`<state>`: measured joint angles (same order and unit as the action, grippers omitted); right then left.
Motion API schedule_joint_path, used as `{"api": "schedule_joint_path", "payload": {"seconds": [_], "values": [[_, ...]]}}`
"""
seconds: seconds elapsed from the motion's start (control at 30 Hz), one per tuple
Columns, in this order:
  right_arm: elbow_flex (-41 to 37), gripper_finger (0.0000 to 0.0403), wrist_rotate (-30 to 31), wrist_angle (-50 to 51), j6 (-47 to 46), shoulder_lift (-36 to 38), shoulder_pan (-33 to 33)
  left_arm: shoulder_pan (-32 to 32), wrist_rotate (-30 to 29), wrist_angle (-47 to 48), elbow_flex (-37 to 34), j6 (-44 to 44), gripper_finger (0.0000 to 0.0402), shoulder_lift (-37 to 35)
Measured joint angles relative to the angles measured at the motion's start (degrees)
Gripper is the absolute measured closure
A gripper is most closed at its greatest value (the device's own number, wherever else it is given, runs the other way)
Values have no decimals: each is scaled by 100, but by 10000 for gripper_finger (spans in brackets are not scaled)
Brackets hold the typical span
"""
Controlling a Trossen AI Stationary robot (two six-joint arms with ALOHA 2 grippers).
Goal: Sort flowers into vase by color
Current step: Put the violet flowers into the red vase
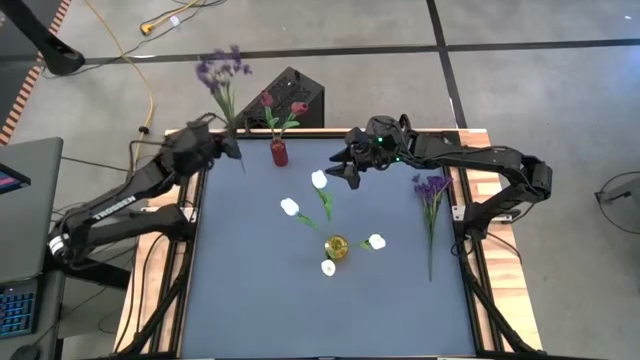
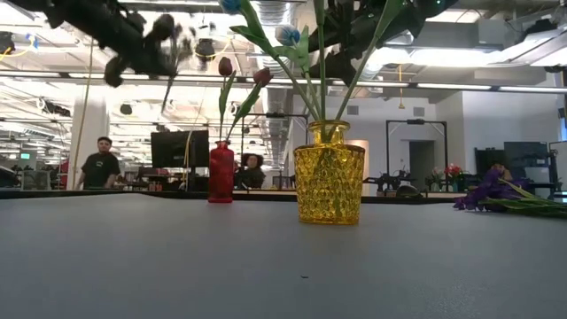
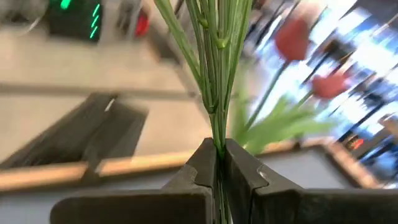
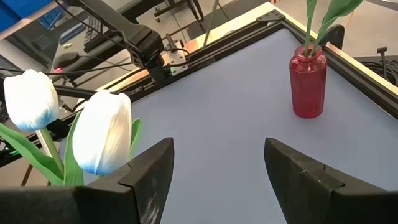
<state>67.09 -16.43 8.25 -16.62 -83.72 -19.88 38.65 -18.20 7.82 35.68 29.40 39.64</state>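
Left tool [image 1: 232,143]: raised above the worktop's [image 1: 260,300] far-left corner, fingers pressed together on the green stems of a purple sprig [image 1: 222,72], beside the red vase [image 1: 279,153] holding two dark red tulips [image 1: 283,102]. Right tool [image 1: 345,170]: jaws spread and holding nothing, hovering over the far middle near the white tulips [image 1: 319,180], which stand in the yellow vase [image 1: 337,247] at centre. One further purple sprig [image 1: 431,190]: lying flat along the right edge.

Open-plan robotics lab — exposed ceiling ducts [image 2: 266,13], monitor [image 2: 180,148], seated person [image 2: 100,164] behind table [image 2: 266,257]
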Motion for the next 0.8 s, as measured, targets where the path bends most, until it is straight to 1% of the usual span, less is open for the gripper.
{"api": "schedule_joint_path", "payload": {"seconds": [0.07, 0.17, 0.27, 0.4, 0.47, 0.53, 0.7, 0.8], "values": [[0, 127, 0, -16, 0, 0, 0, 0, 101, -482, 0, -219, 401, -90], [0, 127, 0, -16, 2, 0, -4, 2, 433, -1108, 0, -415, 401, -118], [0, 127, 0, -16, 15, 0, -17, -2, 1050, -1653, 0, -922, 401, -48], [0, 127, 0, -16, 15, 0, -54, -77, 2043, -2478, 0, -1626, 401, 143], [0, 127, 0, -16, 46, 0, -86, -123, 2423, -2798, 2, -1966, 401, 267], [0, 127, 0, -16, 57, 0, -113, -156, 2664, -2955, 7, -2273, 401, 433], [0, 127, 0, -16, 58, 0, -211, -197, 3143, -2976, 4, -3082, 394, 873], [0, 127, 0, -16, 57, 0, -276, -197, 3356, -3351, 2, -3375, 394, 979]]}}
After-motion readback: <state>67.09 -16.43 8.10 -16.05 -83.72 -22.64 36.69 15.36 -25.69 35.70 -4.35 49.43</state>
